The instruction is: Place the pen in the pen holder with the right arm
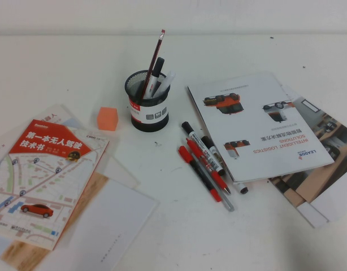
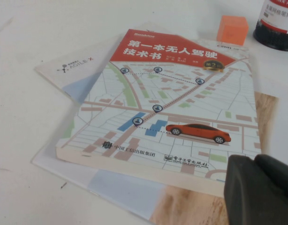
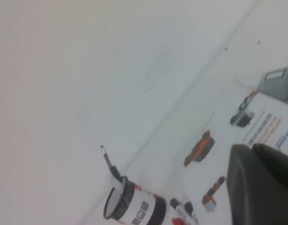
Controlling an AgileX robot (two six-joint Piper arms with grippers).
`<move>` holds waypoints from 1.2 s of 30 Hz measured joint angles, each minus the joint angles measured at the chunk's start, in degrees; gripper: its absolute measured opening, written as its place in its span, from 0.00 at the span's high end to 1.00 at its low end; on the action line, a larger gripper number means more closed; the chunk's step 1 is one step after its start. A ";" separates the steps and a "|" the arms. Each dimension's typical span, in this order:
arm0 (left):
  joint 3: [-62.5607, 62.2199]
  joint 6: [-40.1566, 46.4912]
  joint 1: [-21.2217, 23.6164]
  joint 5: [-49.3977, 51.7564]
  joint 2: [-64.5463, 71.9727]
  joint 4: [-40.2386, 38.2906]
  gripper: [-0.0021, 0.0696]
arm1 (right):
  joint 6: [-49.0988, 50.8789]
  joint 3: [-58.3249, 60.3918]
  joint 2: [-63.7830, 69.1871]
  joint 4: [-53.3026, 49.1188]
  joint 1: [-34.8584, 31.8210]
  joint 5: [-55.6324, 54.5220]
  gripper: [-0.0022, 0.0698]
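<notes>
The pen (image 1: 199,173), with a red cap, black barrel and red end, lies on the table at the left side of a cluster of pens, in front and to the right of the pen holder (image 1: 147,101). The black mesh holder stands upright with several pens and a pencil in it, and also shows in the right wrist view (image 3: 134,208). Neither arm shows in the high view. My right gripper (image 3: 252,150) is shut and empty, raised in front of the white brochure (image 3: 261,126), well apart from the pens. My left gripper (image 2: 254,161) is shut and empty in front of the map book (image 2: 172,103).
An all-red pen (image 1: 209,167), a white marker (image 1: 203,147) and other pens lie beside the task pen. A white brochure (image 1: 258,124) and magazines lie to the right. An orange cube (image 1: 107,118), the map book (image 1: 46,180) and papers lie to the left.
</notes>
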 joint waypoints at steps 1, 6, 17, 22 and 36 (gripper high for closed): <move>0.00 0.00 0.00 0.00 0.00 0.00 0.98 | -0.91 0.00 0.00 0.38 0.00 -0.29 1.00; 0.00 0.00 0.00 0.00 0.00 0.00 0.98 | -2.66 0.00 0.00 2.70 0.00 -2.00 1.00; 0.00 0.00 0.00 0.00 0.00 0.00 0.98 | -23.57 -13.31 9.13 -3.71 0.00 14.32 1.00; 0.00 0.00 0.00 0.00 0.00 0.00 0.98 | -24.90 -26.09 25.65 -15.93 0.00 25.65 1.00; 0.00 0.00 0.00 0.00 0.00 0.00 0.98 | -9.78 -51.88 68.21 -42.68 15.10 43.88 1.00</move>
